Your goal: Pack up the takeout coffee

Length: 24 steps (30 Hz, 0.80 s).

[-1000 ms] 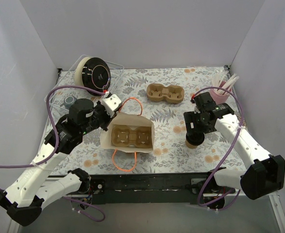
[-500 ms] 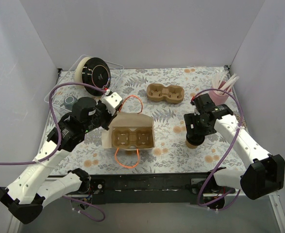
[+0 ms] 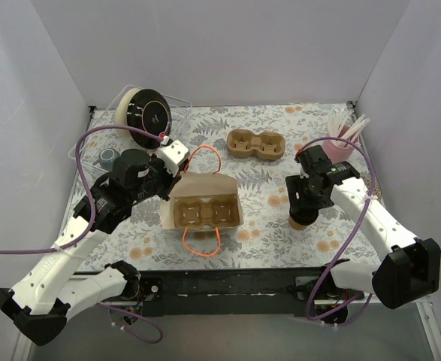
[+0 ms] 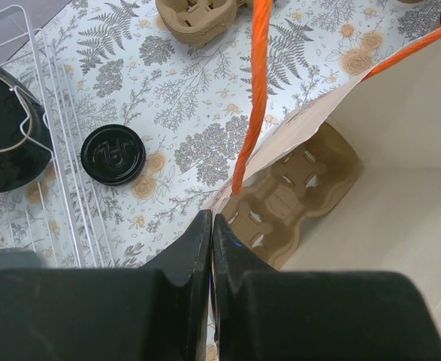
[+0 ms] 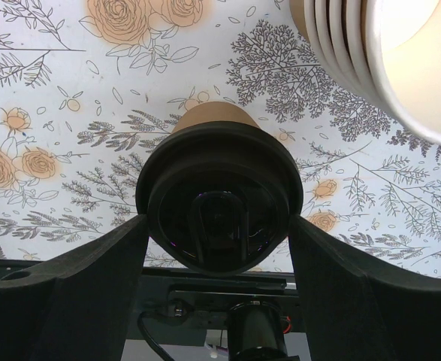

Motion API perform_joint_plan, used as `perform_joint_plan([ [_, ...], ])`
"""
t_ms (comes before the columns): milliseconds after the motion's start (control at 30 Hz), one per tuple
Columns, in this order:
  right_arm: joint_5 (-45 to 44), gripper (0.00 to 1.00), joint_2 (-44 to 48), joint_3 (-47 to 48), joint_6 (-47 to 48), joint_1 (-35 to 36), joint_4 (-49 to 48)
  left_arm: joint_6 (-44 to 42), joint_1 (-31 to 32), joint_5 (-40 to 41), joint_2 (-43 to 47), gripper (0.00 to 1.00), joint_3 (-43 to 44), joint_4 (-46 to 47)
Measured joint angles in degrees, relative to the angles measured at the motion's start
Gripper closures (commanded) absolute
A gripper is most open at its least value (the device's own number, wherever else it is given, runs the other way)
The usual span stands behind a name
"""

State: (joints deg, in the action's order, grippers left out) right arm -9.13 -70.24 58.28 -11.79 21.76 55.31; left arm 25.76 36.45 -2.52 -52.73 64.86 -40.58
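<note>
- table with a flowery cloth holds everything.
- paper bag lies open near the middle with a cup carrier inside.
- left gripper is clenched on the bag's rim.
- right gripper sits right over the cup, spread wide with a finger on each side of the lid. no squeeze shows yet.
- takeout coffee stands upright on the table, to the right of the bag and apart from it. the right arm is much nearer, so i think it must lift the cup and carry it left.
</note>
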Motion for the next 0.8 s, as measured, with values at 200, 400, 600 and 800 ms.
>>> perform_joint_plan([
  [200, -0.42, 0.17, -0.13, 0.00, -0.28, 0.42, -0.11, 0.50, 0.00, 0.00, -0.04, 1.00, 0.46, -0.24],
  [400, -1.38, 0.11, -0.52, 0.00, -1.31, 1.25, -0.02, 0.68, 0.00, 0.00, 0.04, 1.00, 0.46, -0.46],
  [600, -2.23, 0.13, -0.76, 0.02, -1.86, 2.05, 0.04, 0.66, 0.00, 0.00, 0.66, 1.00, 0.44, -0.63],
  [800, -2.86, 0.18, -1.38, 0.02, -2.45, 2.58, 0.04, 0.50, 0.00, 0.00, 0.85, 1.00, 0.44, -0.66],
])
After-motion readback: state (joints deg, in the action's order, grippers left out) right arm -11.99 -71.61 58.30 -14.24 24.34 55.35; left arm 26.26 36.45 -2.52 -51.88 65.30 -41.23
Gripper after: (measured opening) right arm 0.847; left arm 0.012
